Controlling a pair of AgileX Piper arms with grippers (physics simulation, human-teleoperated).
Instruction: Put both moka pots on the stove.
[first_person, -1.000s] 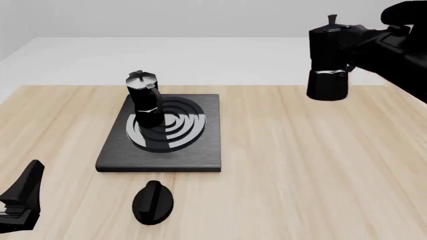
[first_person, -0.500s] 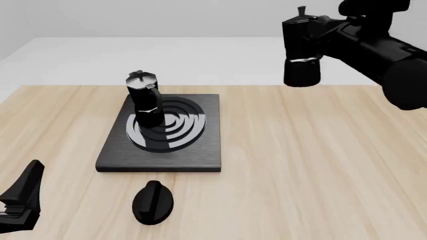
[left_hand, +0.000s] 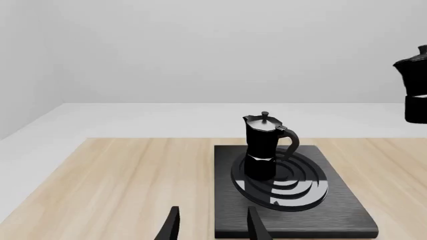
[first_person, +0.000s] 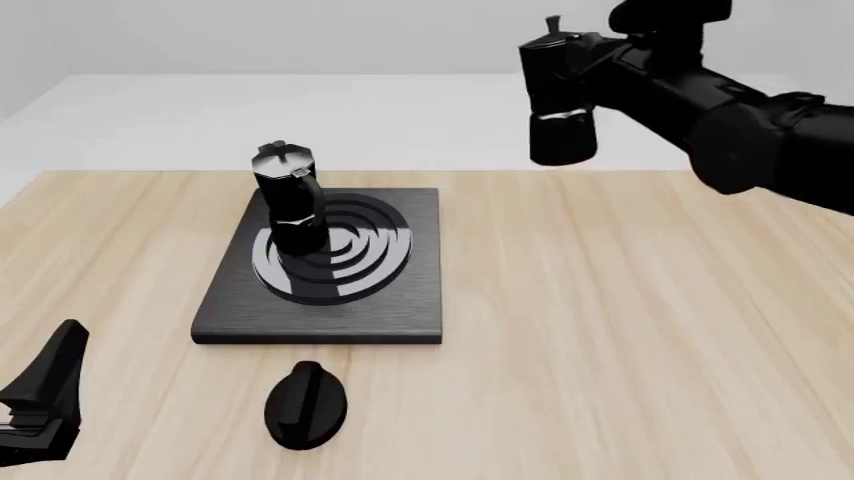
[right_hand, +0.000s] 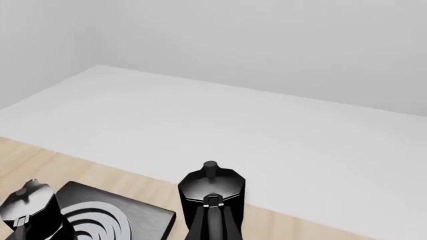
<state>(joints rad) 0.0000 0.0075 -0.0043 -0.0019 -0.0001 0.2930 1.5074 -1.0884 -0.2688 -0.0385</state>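
Note:
One moka pot (first_person: 290, 205) stands upright on the left part of the stove's burner rings; the stove (first_person: 400, 295) lies left of the table's middle. My right gripper (first_person: 610, 72) is shut on the handle side of the second moka pot (first_person: 559, 95) and holds it upright, high in the air beyond and to the right of the stove. The right wrist view shows the held pot (right_hand: 212, 196) close up, with the other pot (right_hand: 32, 210) and the stove (right_hand: 145, 219) below. My left gripper (left_hand: 212, 227) is open and empty, low at the table's near left (first_person: 44, 400).
A black oval knob (first_person: 306, 403) lies on the wooden table (first_person: 627, 330) just in front of the stove. The table's far edge meets a white floor and wall. The left wrist view shows the standing pot (left_hand: 265, 147) and the held pot (left_hand: 417, 90) at its edge.
My right arm has carried the held pot up and to the left, from the table's far right toward the stove. The left arm and the pot on the stove have not moved.

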